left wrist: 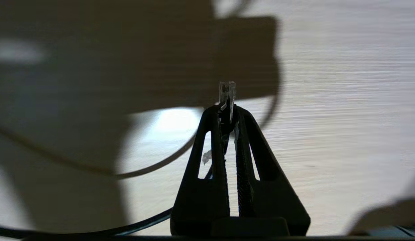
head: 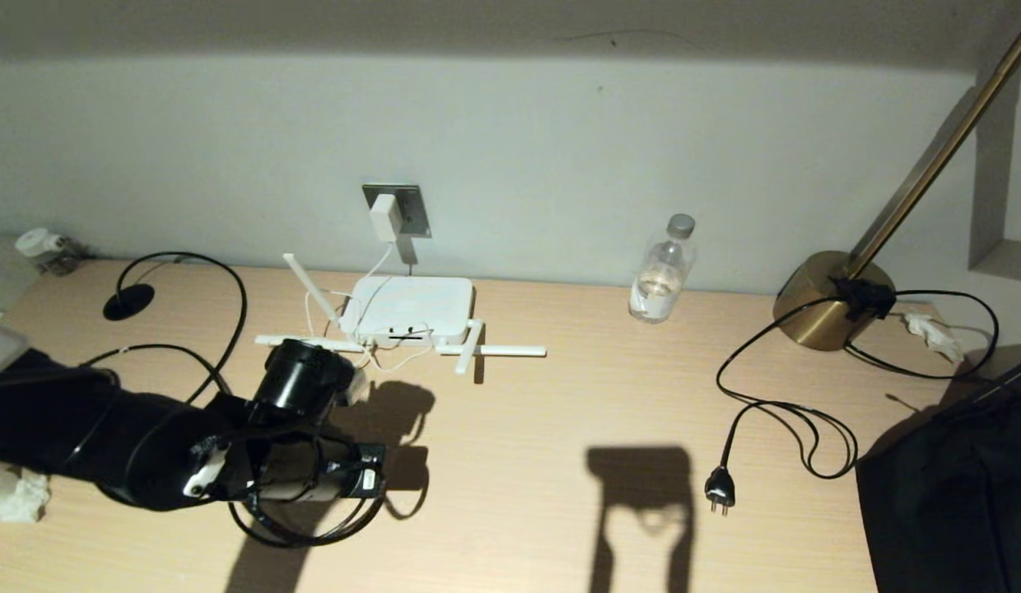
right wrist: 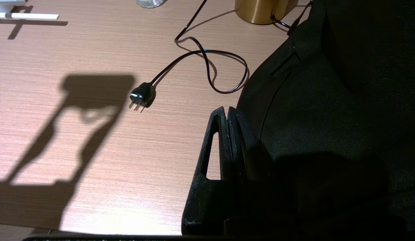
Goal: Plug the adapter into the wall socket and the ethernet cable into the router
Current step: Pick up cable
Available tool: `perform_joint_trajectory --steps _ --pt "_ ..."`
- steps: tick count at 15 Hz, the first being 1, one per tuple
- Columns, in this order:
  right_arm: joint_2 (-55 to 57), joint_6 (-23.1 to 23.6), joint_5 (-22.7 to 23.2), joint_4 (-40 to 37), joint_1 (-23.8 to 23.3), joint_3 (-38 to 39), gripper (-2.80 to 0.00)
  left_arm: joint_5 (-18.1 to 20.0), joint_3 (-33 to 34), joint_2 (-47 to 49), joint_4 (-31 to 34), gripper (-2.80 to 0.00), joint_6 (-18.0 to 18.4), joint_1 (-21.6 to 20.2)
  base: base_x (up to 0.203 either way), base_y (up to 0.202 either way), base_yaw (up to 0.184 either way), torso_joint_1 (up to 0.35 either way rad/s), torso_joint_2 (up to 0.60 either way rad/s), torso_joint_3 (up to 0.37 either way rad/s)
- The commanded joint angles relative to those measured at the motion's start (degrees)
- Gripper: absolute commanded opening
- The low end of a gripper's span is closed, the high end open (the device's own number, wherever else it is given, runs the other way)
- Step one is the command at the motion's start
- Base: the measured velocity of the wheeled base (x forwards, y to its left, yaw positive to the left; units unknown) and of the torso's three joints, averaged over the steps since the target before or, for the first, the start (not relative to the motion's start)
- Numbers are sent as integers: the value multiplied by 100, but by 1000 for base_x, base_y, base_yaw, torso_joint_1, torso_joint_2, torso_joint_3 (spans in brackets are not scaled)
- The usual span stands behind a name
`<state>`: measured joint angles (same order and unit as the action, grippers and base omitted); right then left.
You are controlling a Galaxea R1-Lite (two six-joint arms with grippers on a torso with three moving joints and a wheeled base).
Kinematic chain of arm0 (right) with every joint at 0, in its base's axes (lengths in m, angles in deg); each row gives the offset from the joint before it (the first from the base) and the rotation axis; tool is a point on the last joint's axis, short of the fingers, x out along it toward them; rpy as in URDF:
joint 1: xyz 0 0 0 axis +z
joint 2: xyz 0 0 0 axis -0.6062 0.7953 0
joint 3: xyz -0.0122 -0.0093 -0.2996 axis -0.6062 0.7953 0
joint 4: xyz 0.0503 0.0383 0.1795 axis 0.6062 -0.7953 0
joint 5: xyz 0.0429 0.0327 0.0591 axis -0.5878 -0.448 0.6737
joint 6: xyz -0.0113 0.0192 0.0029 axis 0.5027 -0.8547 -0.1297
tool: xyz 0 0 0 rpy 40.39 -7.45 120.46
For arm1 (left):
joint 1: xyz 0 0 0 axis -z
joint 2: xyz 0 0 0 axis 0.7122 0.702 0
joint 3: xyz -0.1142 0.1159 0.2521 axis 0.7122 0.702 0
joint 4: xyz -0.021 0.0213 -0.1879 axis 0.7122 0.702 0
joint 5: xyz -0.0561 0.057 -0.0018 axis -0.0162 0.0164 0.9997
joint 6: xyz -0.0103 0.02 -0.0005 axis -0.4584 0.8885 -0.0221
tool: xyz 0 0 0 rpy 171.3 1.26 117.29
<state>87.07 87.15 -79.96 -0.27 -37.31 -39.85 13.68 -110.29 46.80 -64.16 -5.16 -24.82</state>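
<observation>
The white adapter (head: 386,217) sits against the grey wall socket (head: 412,206), and its thin white cord drops to the router (head: 407,306). The router lies flat on the desk below the socket with its stick antennas splayed. The black ethernet cable (head: 230,284) loops over the desk's left part, its oval disc (head: 128,302) lying flat. My left arm (head: 300,383) hangs just in front of the router and hides its own fingers in the head view. My left gripper (left wrist: 227,112) is shut on the cable's clear connector (left wrist: 227,93), which pokes out past the tips. My right gripper (right wrist: 227,112) is shut and empty.
A water bottle (head: 662,272) stands near the wall, right of the router. A brass lamp (head: 823,309) is at the far right; its black cord ends in a two-pin plug (head: 720,490) lying on the desk. Black fabric (head: 955,486) fills the right front corner, beside my right gripper.
</observation>
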Motion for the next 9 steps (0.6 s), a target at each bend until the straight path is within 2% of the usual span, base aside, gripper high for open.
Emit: perform_joint_trajectory --steps 1,3,4,5,6,7,9 --pt "9 0 -1 2 0 0 -280 921 88 -80 -215 -280 -15 -95 0 0 0 0 0 0" --pt "9 0 -1 2 0 0 -280 2699 148 -319 -293 -280 -186 -421 0 0 0 0 0 0" --pt "9 0 -1 2 0 0 -280 3589 172 -385 -320 -280 -372 -746 0 0 0 0 0 0" --pt "9 0 -1 2 0 0 -280 4202 200 -397 -340 -280 -489 -1105 0 0 0 0 0 0" --pt "9 0 -1 2 0 0 -280 4695 234 -332 -366 -280 -559 -1373 0 0 0 0 0 0" --pt "9 0 -1 2 0 0 -280 4845 250 -153 -414 -280 -578 -1475 0 0 0 0 0 0" --pt "9 0 -1 2 0 0 -280 4905 265 208 -661 -280 -579 -1524 0 0 0 0 0 0"
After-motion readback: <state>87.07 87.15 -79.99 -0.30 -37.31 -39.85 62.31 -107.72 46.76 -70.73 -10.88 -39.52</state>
